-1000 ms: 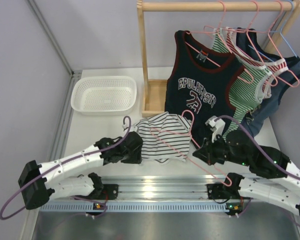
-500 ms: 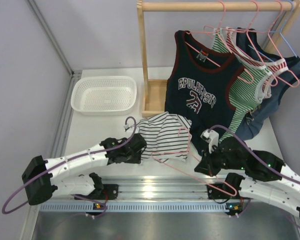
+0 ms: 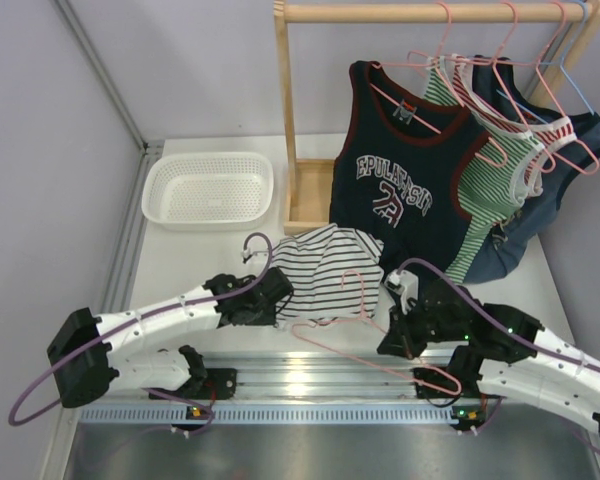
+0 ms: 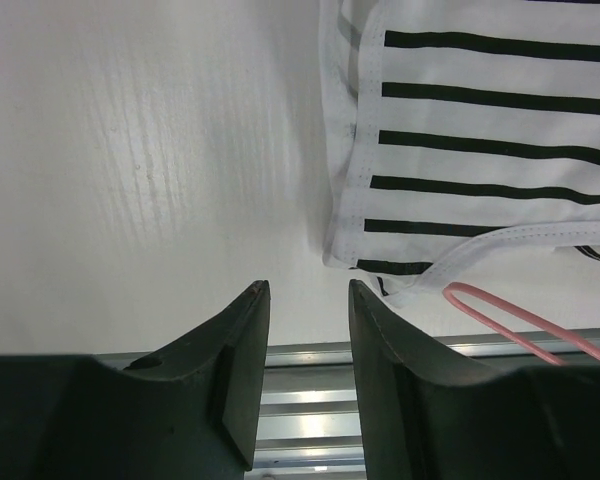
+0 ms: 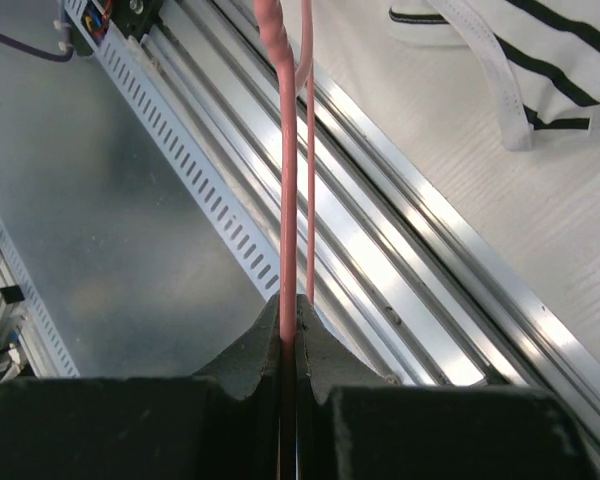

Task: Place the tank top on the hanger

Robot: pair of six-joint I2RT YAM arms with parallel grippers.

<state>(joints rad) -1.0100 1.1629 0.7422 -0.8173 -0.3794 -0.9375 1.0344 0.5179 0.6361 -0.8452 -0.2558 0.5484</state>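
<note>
Tank top (image 3: 325,265) lies on the table (image 3: 180,262) between my arms, its neckline near the metal rail (image 3: 310,372), so the hanger (image 5: 284,200) pinched tight in my right gripper (image 5: 292,332) could snag that rail or bunch the cloth; my left gripper (image 4: 307,290), half open and empty, has bare table leftward.

Right gripper (image 3: 388,338), clamped on hanger (image 3: 332,345), now sits nearer and farther left. Hanger is drawn near, less of it over tank top (image 3: 320,265). Left gripper (image 4: 305,295) jaws narrower.
</note>
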